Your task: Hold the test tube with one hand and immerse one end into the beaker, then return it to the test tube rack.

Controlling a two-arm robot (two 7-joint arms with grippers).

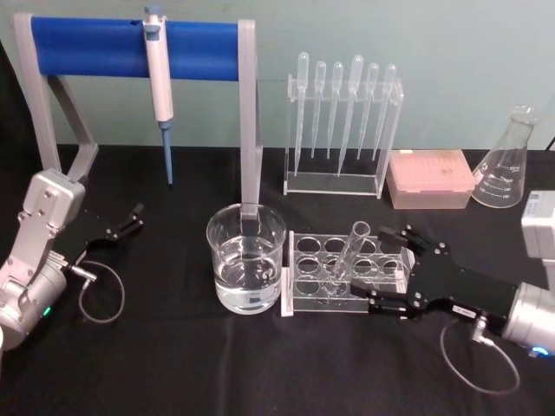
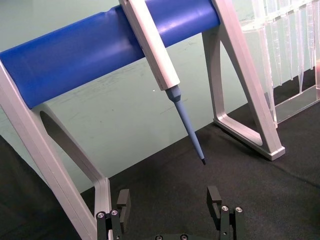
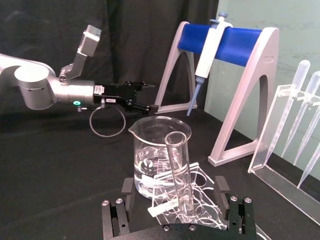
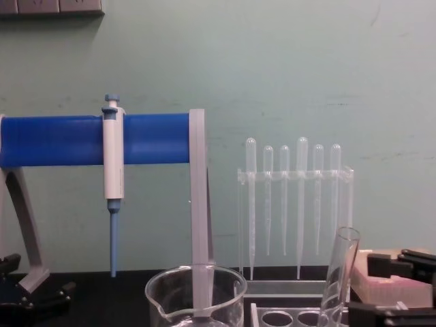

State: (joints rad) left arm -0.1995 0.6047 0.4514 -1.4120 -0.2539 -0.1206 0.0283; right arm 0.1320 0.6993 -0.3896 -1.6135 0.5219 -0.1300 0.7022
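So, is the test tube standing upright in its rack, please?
Tilted: the test tube sits in the rack, rim leaning rightward, by the open right gripper.

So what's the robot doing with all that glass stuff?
The right gripper has its fingers open just short of a test tube that leans in the clear rack, not gripping it. A beaker of clear liquid stands beside the rack. The left gripper rests open at the left.
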